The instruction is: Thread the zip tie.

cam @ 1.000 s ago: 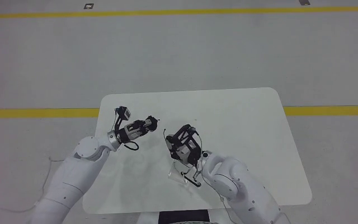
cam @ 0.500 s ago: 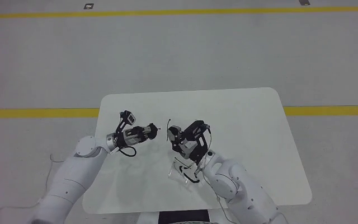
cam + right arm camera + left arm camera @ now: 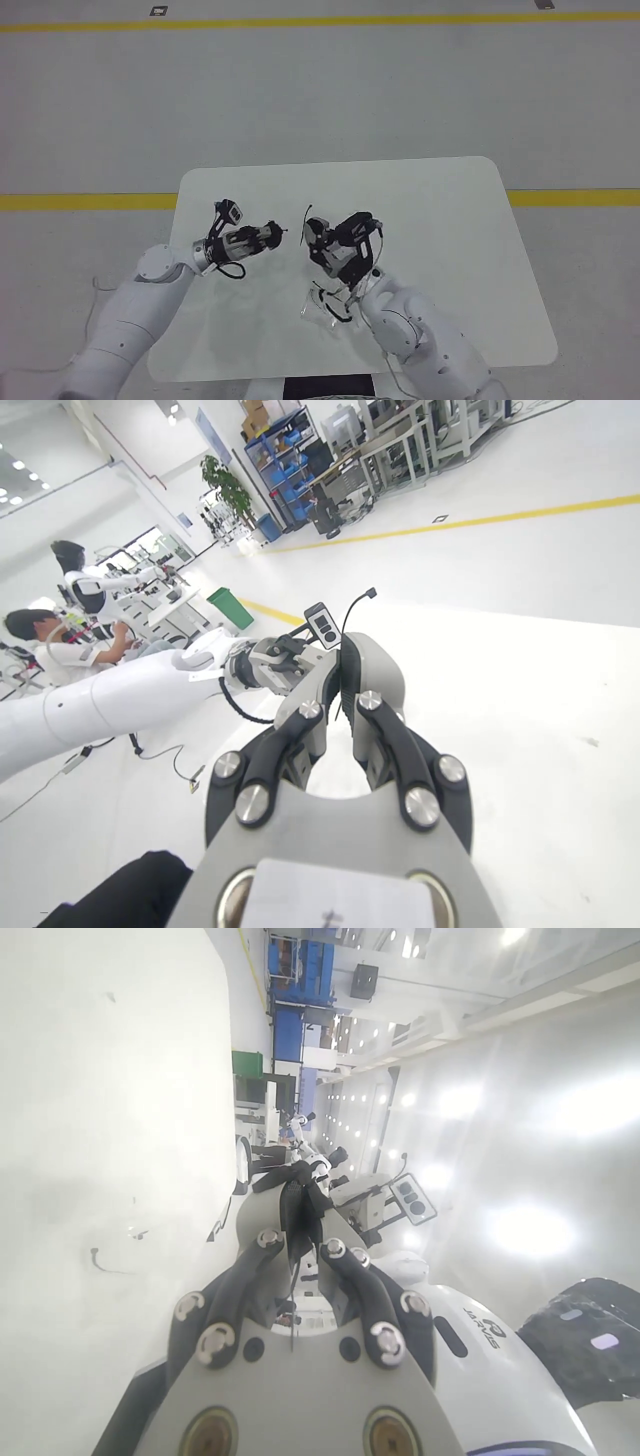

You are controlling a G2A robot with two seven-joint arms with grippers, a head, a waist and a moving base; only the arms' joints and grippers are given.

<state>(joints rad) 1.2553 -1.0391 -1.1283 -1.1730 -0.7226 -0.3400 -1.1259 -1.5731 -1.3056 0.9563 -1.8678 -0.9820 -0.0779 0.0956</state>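
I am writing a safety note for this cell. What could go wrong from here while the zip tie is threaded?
1. The right gripper pinches the zip tie low on its strap. The long free end with the head curves away and may wobble, so aiming could fail.
2. The left gripper is shut on only a thin black strand, which might slip.
3. The two grippers are close together above the table, so their fingers may bump if they meet.
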